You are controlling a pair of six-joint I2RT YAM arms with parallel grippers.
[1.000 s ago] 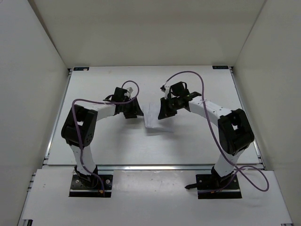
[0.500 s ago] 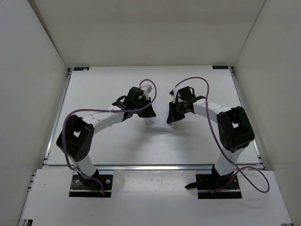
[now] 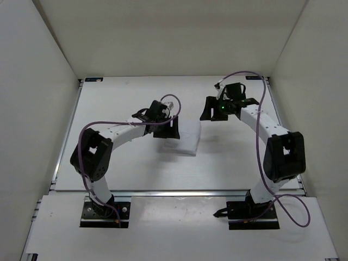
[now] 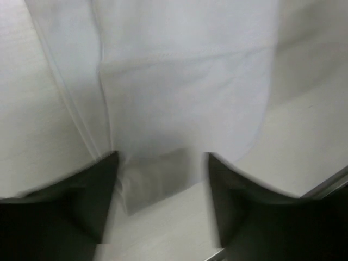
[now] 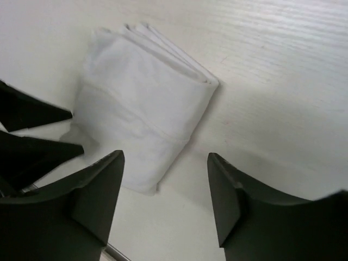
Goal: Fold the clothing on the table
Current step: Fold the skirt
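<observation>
A: Far left first?
B: The left gripper (image 3: 165,129) is over the left edge of the clothing (image 3: 187,140). Fingers are spread, gripping nothing.
A: The clothing?
B: 1 folded stack, flat on the table (image 3: 109,163), about mid-table.
A: Right side?
B: The right gripper (image 3: 213,111) is near the stack's far right corner, apart from it. Fingers are wide, empty.

The top view looks down on the whole worktop (image 3: 136,168). Both wrist views look closely at the folded cloth (image 5: 141,109).

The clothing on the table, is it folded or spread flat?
Folded: the clothing lies as a small compact bundle, with several stacked layer edges visible at one end.
</observation>
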